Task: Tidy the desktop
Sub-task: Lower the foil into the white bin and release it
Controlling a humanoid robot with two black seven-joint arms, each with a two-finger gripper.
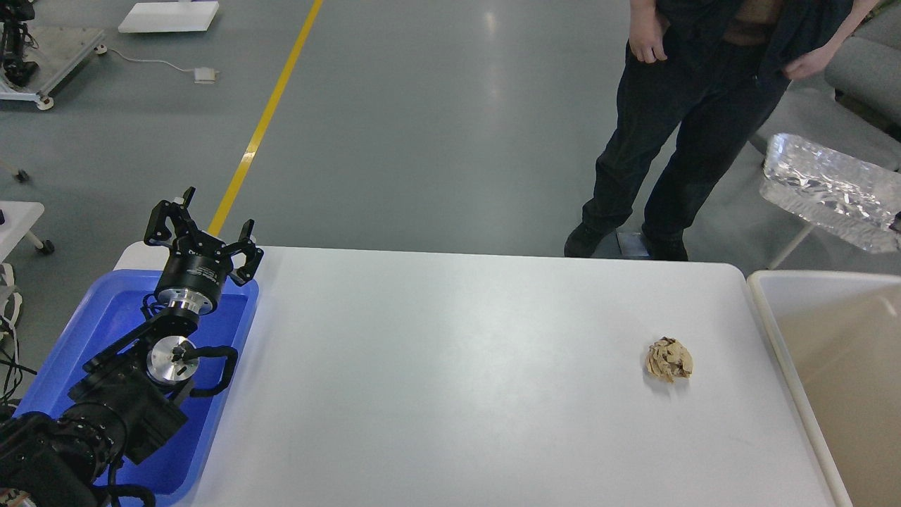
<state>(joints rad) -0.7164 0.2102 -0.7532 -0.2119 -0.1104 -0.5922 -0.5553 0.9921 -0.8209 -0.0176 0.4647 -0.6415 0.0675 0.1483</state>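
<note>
The white desktop (450, 380) bears one crumpled brown paper ball (669, 360) near its right end. My left gripper (208, 224) is open and empty, held above the far end of the blue tray (84, 331) at the desktop's left. A crumpled aluminium foil tray (830, 190) hangs in the air at the right edge of the view, above and beyond the beige-white bin (774, 331). Its right end is cut off by the view's edge. My right gripper is out of view.
A person in dark clothes (676, 120) stands on the floor just past the desktop's far right side. A grey chair (869, 67) stands behind the foil tray. A yellow floor line (267, 120) runs off to the far left.
</note>
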